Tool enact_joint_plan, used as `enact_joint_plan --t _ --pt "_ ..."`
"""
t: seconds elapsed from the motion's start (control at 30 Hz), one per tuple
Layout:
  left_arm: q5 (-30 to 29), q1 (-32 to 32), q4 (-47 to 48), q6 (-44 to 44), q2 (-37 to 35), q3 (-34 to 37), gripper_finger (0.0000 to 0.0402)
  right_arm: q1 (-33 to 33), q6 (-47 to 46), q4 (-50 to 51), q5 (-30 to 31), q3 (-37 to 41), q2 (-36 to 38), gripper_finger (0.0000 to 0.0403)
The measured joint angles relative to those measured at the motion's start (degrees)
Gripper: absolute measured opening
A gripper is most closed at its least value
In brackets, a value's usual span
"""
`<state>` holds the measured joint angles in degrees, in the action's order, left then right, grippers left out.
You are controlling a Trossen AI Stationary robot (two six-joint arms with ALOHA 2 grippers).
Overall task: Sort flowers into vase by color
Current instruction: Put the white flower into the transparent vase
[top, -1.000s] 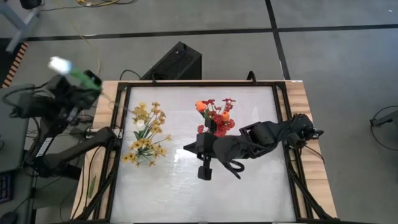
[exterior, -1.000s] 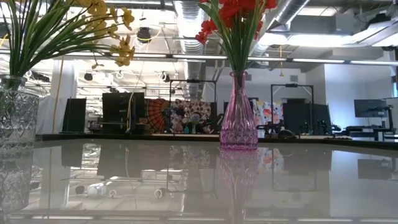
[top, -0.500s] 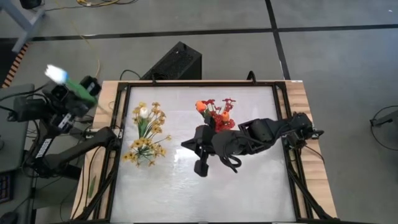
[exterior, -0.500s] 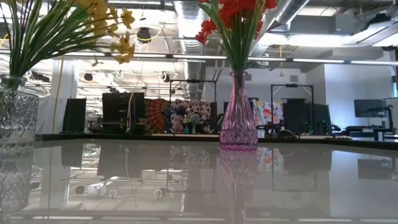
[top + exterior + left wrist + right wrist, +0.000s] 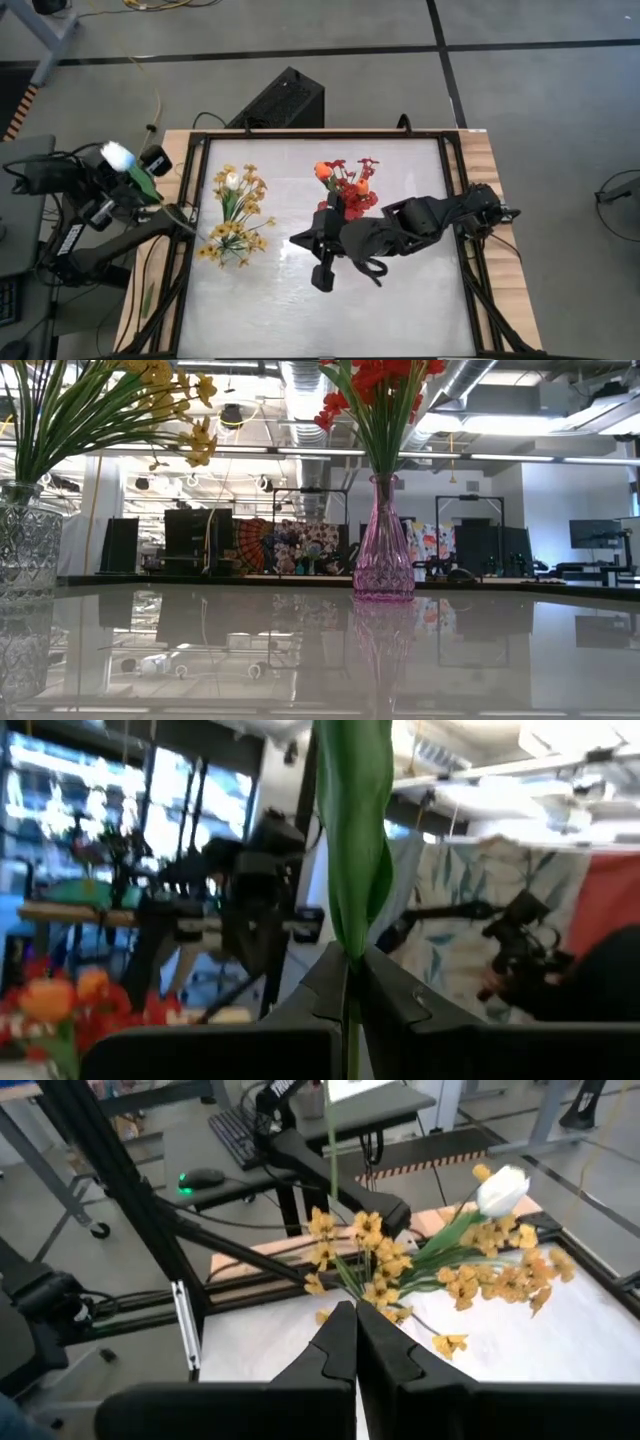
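the left gripper [image 5: 140,180], clamped on the green stem of a white tulip [image 5: 119,156], has swung back from off the tabletop's [image 5: 400,310] left edge toward the clear vase of yellow flowers [image 5: 235,215] near that edge, so the white bud looks ready to join them. the right gripper [image 5: 322,277], fingers together and empty, has hardly moved, only turned slightly, just in front of the pink vase of red and orange flowers [image 5: 345,190].
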<state>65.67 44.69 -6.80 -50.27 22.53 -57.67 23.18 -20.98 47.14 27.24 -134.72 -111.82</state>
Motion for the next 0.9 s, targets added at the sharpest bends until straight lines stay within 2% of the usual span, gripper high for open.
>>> enact_joint_plan --t 0.1,0.2,0.27,0.4,0.63,0.83,0.9 --pt "-0.9 0.4 13.4 9.7 -2.0 -0.1 0.0 0.0 -0.4 -0.2 0.0 0.1 -1.4 0.0027" --pt "-9.7 0.5 30.6 24.7 -4.1 0.0 0.0 0.1 -0.5 0.0 -0.2 0.1 -2.6 0.0027" --pt "-16.2 0.6 38.3 32.5 -5.5 0.1 0.0 -0.2 -0.6 -1.2 -0.3 0.0 -3.7 0.0027" --pt "-23.8 0.5 47.1 38.9 -7.8 0.1 0.0 -0.6 -0.9 -1.6 -1.6 0.0 -4.9 0.0027" --pt "-25.8 0.5 48.4 36.5 -14.0 5.1 0.0 -1.7 -0.6 -1.8 -3.4 0.0 -5.5 0.0027" --pt "-24.1 0.5 34.2 20.3 -22.4 14.3 0.0 -2.9 0.4 -3.0 -5.3 0.0 -5.6 0.0027" --pt "-22.0 0.5 32.7 18.0 -22.4 16.0 0.0 -3.3 0.5 -3.0 -5.7 0.0 -5.6 0.0027"
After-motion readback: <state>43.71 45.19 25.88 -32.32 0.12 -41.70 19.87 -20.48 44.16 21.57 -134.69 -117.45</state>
